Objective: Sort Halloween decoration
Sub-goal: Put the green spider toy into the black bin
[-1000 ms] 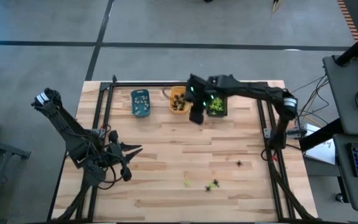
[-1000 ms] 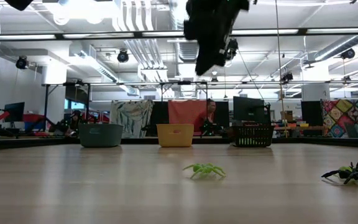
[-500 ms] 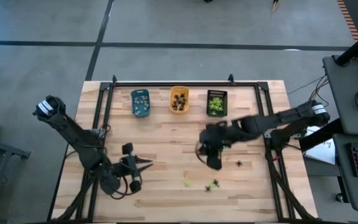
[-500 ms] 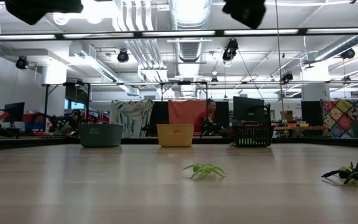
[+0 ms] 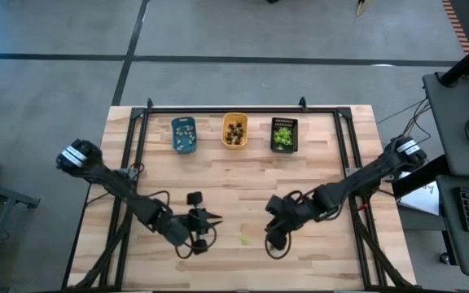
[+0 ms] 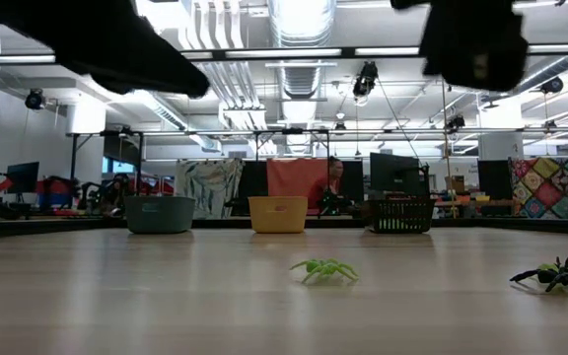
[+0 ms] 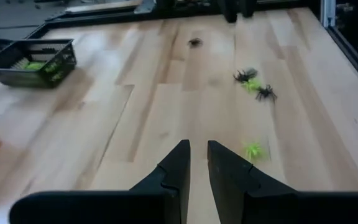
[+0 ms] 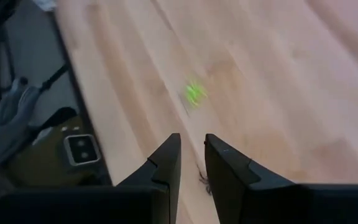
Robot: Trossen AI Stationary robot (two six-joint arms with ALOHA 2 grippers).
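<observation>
A yellow-green spider figure (image 5: 244,238) lies on the wooden table near its front edge, between my two grippers; it also shows in the low view (image 6: 323,269). Black and green spiders (image 7: 257,87) lie in a small cluster farther right, under my right arm in the high view. A small black spider (image 7: 195,42) lies beyond them. My left gripper (image 5: 215,217) hovers left of the green spider, its fingers (image 7: 180,163) a narrow gap apart and holding nothing. My right gripper (image 5: 272,242) hovers right of the green spider (image 8: 194,93), also narrowly open and holding nothing.
Three small trays stand in a row at the far edge: blue (image 5: 184,134), orange (image 5: 234,130) and black (image 5: 283,134), each with small figures inside. A black frame rail (image 5: 218,108) runs round the table. Bare wood lies between the trays and the grippers.
My right gripper has swung from above the far trays toward the near edge and down, and now hangs by the spiders. My left gripper has gone toward the table's right and down, nearing the green spider. No spider has moved.
</observation>
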